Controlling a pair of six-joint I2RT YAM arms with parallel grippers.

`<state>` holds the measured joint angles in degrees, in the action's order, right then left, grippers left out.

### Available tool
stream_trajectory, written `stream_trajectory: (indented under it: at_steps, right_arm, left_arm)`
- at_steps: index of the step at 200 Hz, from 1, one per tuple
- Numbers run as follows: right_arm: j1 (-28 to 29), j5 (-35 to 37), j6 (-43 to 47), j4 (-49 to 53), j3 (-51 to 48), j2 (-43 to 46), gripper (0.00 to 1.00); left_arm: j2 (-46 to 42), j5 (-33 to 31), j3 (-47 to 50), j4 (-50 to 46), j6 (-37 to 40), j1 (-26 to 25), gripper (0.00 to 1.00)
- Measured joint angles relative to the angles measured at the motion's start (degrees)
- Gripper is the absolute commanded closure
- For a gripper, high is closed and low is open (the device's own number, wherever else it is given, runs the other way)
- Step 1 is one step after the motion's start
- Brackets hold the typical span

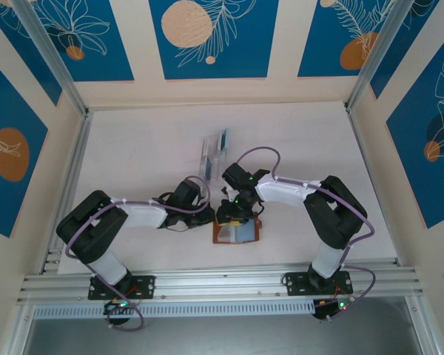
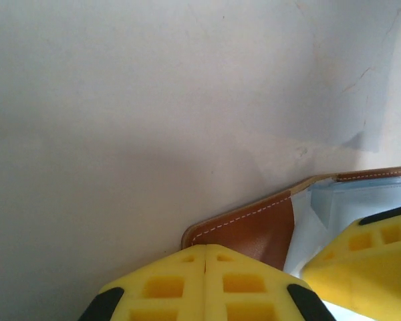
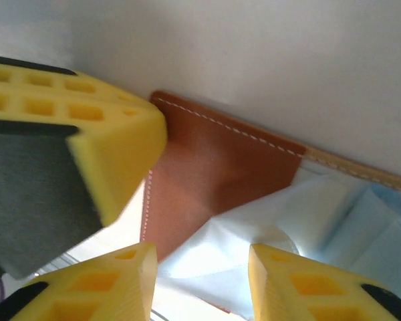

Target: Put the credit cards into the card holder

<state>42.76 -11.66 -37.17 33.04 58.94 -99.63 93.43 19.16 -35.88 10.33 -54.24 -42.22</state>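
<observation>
**A:** How far along are you?

**B:** Nearest you, the card holder (image 1: 237, 234) lies open on the bench (image 1: 133, 148), pale pockets up. Your left gripper (image 2: 205, 261) has its jaws closed together at the brown leather corner. Your right gripper (image 3: 200, 271) hovers over the lining, jaws apart with nothing between them.

**A:** Any cards in?

**B:** I see none in the pockets. Farther back, credit cards (image 1: 223, 140) stand in the clear rack (image 1: 206, 159). I'd judge most of the job lies ahead of you.

Rack (image 1: 213, 151) just beyond card holder (image 1: 240, 235), open table (image 1: 148, 148) farther back
</observation>
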Motion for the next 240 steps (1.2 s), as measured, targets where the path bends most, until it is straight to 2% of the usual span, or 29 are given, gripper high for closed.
stream_trajectory:
  at_steps: [16, 67, 92, 127, 162, 212, 240]
  right_arm:
    - [-0.2, -1.0, -0.4, -0.3, -1.2, 0.0, 0.56]
    - [-0.1, -5.3, -1.0, -3.6, -3.6, 1.5, 0.33]
    - [0.0, -8.7, -1.0, -5.2, -5.1, 2.8, 0.31]
    - [0.7, -8.5, -1.0, -3.9, -5.7, 3.3, 0.31]
    - [0.8, -7.3, -0.8, -3.1, -5.9, 3.5, 0.34]
    - [0.7, -6.5, -0.5, -3.0, -2.0, -0.9, 0.54]
    - [0.9, -7.5, -0.4, -4.8, 0.2, -3.5, 0.58]
  left_arm:
    - [-0.3, -0.2, 0.4, 0.6, -0.9, -0.1, 1.0]
    - [-0.5, -0.3, 0.7, 1.0, -2.3, -0.1, 1.0]
    - [-0.5, -0.3, 0.7, 1.0, -2.5, 0.1, 1.0]
    - [-0.6, -0.3, 0.9, 1.1, -2.5, 0.3, 1.0]
    - [-0.6, -0.3, 0.9, 1.1, -2.5, 0.5, 1.0]
    - [-3.3, 0.5, 3.3, 0.2, -2.4, 3.4, 1.0]
    - [-5.3, 1.0, 4.2, -2.4, -1.7, 6.5, 1.0]
